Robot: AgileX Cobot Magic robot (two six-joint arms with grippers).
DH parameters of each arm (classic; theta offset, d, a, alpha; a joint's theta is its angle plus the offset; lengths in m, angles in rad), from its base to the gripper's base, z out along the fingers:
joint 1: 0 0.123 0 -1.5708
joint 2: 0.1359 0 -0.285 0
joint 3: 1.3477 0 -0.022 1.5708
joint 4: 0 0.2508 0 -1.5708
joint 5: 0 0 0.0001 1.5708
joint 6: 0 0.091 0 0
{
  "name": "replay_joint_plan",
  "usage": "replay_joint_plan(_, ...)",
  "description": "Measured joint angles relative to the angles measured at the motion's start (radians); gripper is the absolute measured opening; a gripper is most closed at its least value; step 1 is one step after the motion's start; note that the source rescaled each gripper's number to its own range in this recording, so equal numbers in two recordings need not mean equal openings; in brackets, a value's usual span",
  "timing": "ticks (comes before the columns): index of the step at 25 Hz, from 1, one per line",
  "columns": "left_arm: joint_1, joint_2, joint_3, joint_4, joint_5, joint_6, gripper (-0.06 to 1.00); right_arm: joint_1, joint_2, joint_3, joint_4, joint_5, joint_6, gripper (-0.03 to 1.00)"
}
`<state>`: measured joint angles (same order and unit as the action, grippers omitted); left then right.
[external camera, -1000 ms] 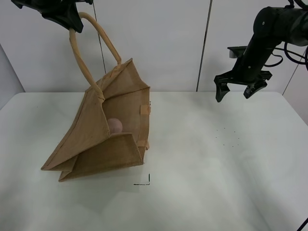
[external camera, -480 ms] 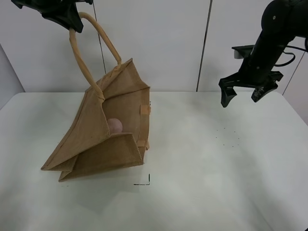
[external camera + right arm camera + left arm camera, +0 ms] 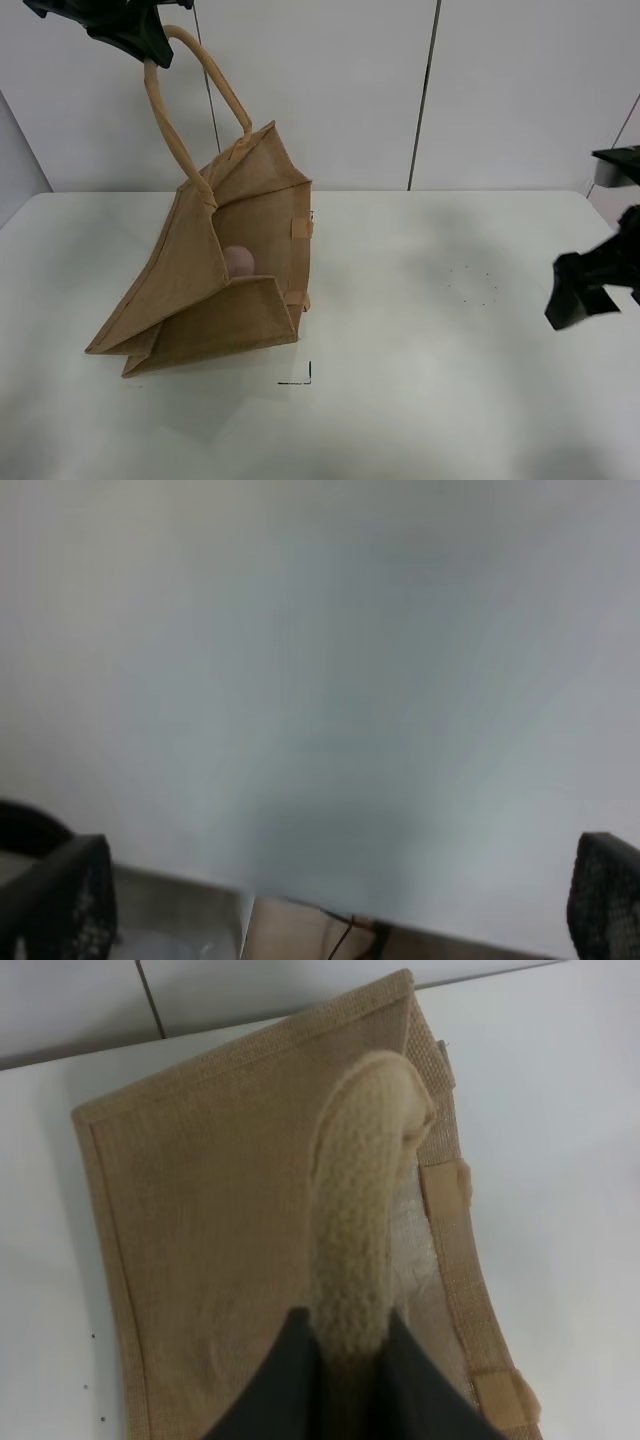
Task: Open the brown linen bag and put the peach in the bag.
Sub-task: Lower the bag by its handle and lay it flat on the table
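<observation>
From where I stand, the left tool is up high at the back left, clamped tight on one beige loop handle of the brown linen bag. The wrist view shows its two dark fingers pinching the padded cord between them. Hung from that handle, the bag sits tilted on the white table. Its bottom edge rests on the surface towards the left, and its mouth is pulled open towards the right and upward. The peach is inside the bag, a pale pink round shape low in the opening, against the inner fold of the cloth. The right tool is far over at the right edge of the table, blurred, well apart from the bag. Its own camera shows one dark finger at either side of the frame, spread wide with only bare table between them, so it holds nothing. A small black corner mark sits on the table just in front of the bag's lower right corner.
</observation>
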<state>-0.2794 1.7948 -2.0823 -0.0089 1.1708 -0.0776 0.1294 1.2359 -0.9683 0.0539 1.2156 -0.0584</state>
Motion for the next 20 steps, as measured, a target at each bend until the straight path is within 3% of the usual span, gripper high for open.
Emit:
replay_joint_plan(12,0.0,0.0,0.0,-0.001,0.0,0.0,0.0,0.0,-0.768,0.454,0.005,-0.173,-0.001,1.0)
replay_joint_plan(20,0.0,0.0,0.0,-0.001,0.0,0.0,0.0,0.0,-0.965,0.468,0.001,-0.184,-0.004,1.0)
